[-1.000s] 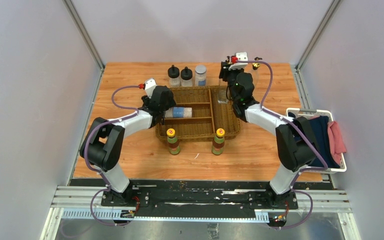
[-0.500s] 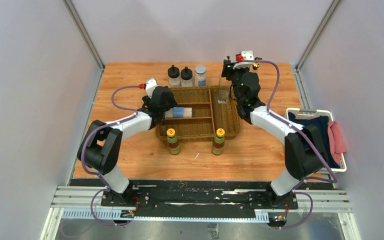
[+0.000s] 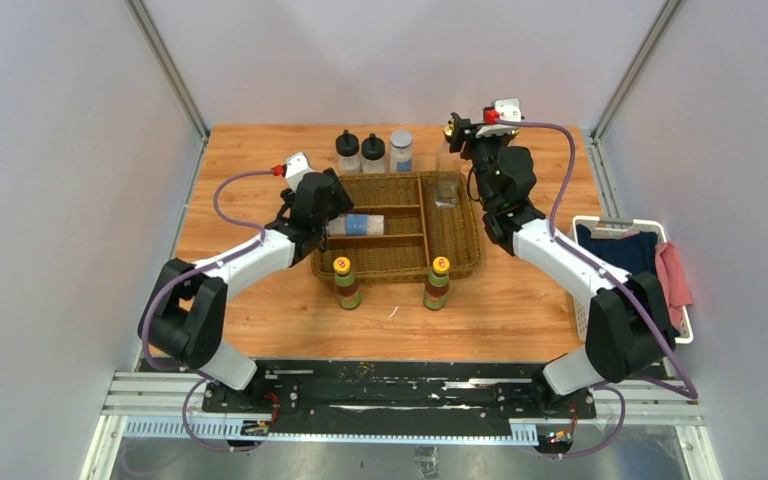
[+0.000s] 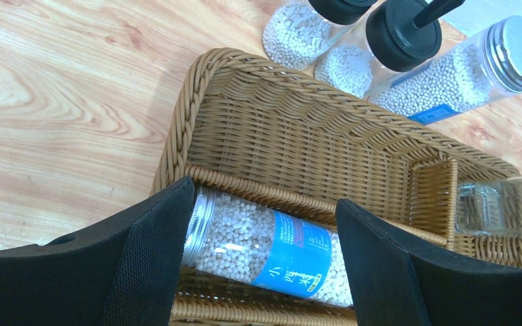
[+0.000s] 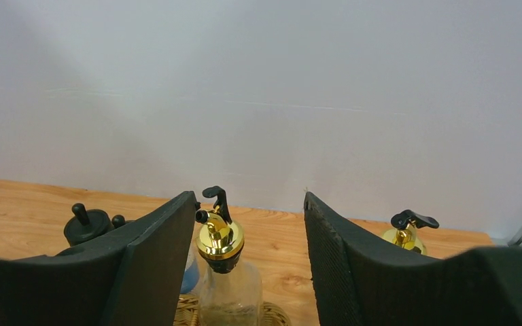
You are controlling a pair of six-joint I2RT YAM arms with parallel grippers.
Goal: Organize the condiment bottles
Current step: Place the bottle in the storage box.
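Note:
A wicker basket (image 3: pixel 390 272) (image 4: pixel 197 88) sits mid-table. A grey-lidded jar of white beads with a blue label (image 3: pixel 365 225) (image 4: pixel 272 248) lies in its left middle compartment. My left gripper (image 3: pixel 337 214) (image 4: pixel 264 198) hangs open just above it, one finger over each end. A gold-topped clear bottle (image 3: pixel 447 190) (image 5: pixel 221 234) stands in the right compartment. My right gripper (image 3: pixel 457 140) (image 5: pixel 249 197) is open around its top, the left finger close. A second gold-topped bottle (image 5: pixel 408 234) shows behind the right finger. Two yellow-capped bottles (image 3: pixel 347 283) (image 3: pixel 437 282) stand before the basket.
Behind the basket stand two black-capped bottles (image 3: pixel 348 152) (image 3: pixel 373 153) (image 4: pixel 404 27) and an upright grey-lidded jar (image 3: pixel 401 150) (image 4: pixel 462 68). A white bin (image 3: pixel 615 222) with dark and pink cloths sits off the table's right edge. Walls close in the back and sides.
My right gripper has opened wider and drawn up and back from the gold-topped bottle, its arm swinging right. My left gripper stays over the lying jar; its elbow has shifted left.

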